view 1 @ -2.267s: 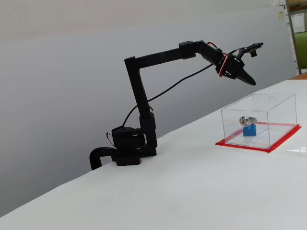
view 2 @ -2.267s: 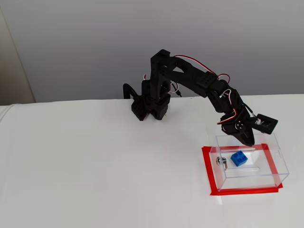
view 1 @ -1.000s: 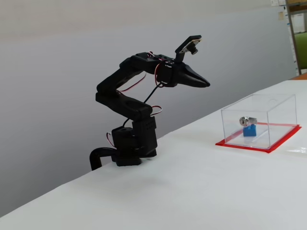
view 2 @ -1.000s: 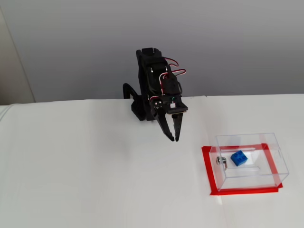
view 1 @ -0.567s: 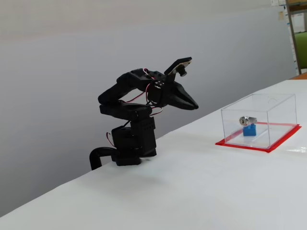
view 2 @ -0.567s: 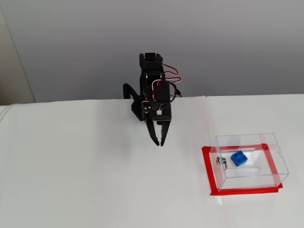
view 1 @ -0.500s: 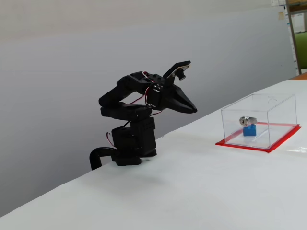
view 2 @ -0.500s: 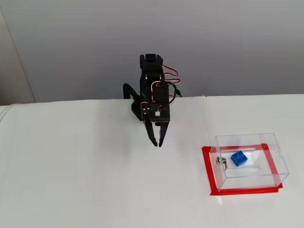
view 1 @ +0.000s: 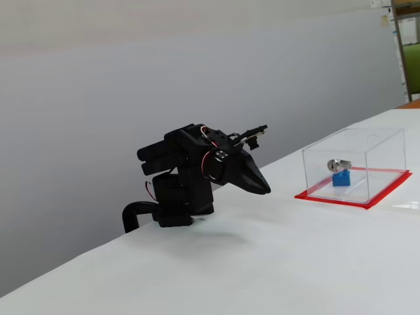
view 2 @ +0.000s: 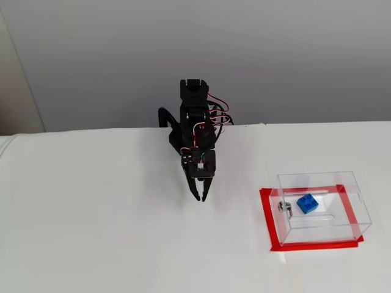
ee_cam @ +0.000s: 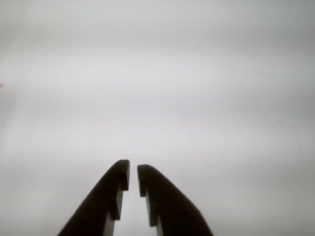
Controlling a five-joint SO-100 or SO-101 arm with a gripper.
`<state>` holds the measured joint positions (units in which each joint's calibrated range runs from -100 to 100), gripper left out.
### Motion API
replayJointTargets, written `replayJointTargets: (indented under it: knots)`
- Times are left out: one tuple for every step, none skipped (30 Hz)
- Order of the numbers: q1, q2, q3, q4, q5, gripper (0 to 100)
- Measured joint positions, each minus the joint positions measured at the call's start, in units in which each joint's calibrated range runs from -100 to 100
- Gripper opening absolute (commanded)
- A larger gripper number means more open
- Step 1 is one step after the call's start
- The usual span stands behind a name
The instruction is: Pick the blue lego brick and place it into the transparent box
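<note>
A small, light, rigid blue brick (view 2: 306, 203) sits inside the clear box (view 2: 342, 221), well away from the nearly closed, empty claw (view 2: 200, 198).

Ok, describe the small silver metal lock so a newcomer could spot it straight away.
Find the clear rectangular plastic box on its red flat base, right of the black arm in a fixed view. The small silver metal lock sits on its left face, beside the bright-blue lego brick; it is the only metallic part.

Bare table (view 2: 110, 220) surrounds the claw (view 2: 200, 197); only the transparent box (view 2: 321, 207) stands well apart.
</note>
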<state>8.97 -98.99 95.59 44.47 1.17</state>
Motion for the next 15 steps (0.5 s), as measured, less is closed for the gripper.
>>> replayJointTargets:
  knots:
    - [0.00, -0.08, 1.24, -0.17, 0.00, 2]
    - [0.00, -0.08, 2.12, -0.17, 0.00, 2]
    - [0.00, -0.08, 2.56, -0.09, -0.05, 2]
    - [0.00, -0.08, 2.82, -0.09, -0.10, 2]
    - [0.00, -0.08, 2.91, -0.09, -0.10, 2]
    - [0.00, -0.08, 2.91, -0.09, -0.10, 2]
    - [0.11, -0.08, 2.91, -0.09, -0.05, 2]
    - [0.32, -0.08, 2.91, -0.09, -0.05, 2]
    - [0.64, -0.08, 2.91, 0.00, -0.05, 2]
    - [0.96, -0.08, 2.91, 0.00, -0.05, 2]
    - [1.07, -0.08, 2.91, 0.43, -0.05, 2]
    - [1.28, -0.08, 2.91, 1.03, -0.15, 2]
    - [1.39, -0.08, 2.91, 1.71, -0.64, 2]
    - [1.39, -0.08, 2.91, 2.49, -1.32, 2]
    - [1.60, -0.08, 2.91, 3.43, -2.00, 2]
